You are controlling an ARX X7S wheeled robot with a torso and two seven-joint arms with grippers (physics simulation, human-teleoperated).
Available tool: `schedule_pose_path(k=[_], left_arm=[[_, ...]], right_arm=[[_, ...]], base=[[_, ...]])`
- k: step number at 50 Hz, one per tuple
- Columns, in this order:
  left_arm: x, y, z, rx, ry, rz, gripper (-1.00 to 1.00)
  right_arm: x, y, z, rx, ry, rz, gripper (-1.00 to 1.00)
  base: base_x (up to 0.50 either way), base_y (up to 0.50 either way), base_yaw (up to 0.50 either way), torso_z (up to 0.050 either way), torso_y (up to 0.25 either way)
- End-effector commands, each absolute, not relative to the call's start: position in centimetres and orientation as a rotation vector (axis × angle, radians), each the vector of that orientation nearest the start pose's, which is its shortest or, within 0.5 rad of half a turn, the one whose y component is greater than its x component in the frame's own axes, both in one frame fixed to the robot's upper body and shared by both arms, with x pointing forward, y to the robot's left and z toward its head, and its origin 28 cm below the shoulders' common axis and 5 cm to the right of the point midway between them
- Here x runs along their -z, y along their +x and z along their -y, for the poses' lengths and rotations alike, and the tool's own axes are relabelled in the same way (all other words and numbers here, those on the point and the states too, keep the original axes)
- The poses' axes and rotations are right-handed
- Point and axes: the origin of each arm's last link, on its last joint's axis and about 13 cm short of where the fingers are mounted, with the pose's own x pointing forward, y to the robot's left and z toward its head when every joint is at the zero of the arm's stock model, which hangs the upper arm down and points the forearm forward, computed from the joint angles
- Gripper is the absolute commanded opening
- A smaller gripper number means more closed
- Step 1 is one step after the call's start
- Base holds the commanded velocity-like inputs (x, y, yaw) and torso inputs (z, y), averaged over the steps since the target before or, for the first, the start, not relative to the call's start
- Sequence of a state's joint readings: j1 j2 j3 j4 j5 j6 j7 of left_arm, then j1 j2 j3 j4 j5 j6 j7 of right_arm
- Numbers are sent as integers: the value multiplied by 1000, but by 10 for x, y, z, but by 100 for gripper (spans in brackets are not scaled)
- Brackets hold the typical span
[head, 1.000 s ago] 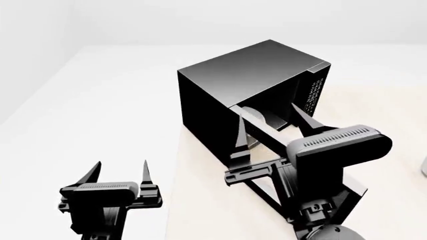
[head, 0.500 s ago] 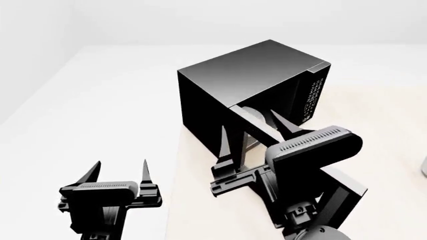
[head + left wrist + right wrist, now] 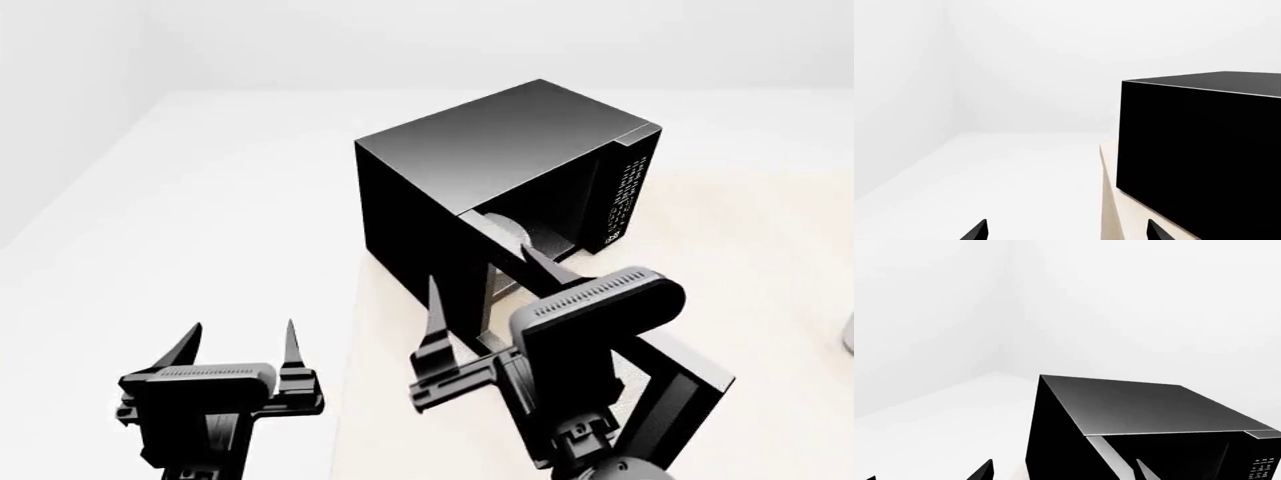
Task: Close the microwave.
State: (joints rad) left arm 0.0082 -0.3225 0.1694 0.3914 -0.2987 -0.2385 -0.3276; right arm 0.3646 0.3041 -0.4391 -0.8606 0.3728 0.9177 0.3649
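Observation:
The black microwave stands on the beige table, its button panel facing right. Its door stands open, swung out toward me, and the white plate shows inside. My right gripper is open and empty, just in front of the opening's left edge and left of the door; I cannot tell if it touches anything. In the right wrist view its fingertips frame the microwave from a little above. My left gripper is open and empty, off the table's left. The left wrist view shows the microwave's side.
The beige table ends at a left edge right beside the microwave; white floor lies beyond it. A small grey object is cut off at the head view's right edge.
My right gripper has moved left and back toward me, from over the open door to the opening's left side. The door and the left arm have not moved.

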Motion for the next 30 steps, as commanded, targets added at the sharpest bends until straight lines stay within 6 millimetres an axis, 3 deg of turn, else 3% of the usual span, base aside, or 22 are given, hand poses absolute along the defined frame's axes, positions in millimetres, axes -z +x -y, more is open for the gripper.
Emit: schedule_pose_path(k=[1,30], left_arm=[[-75,200,-225,-50,9,78,100],[-76,201,-226,-52,10,82,100]], right_arm=[[-158,194,52,-326,-153,123,100],[-138,199,52,-325,-146,40,100]], base=[[0,0,0,0,0],[0,0,0,0,0]])
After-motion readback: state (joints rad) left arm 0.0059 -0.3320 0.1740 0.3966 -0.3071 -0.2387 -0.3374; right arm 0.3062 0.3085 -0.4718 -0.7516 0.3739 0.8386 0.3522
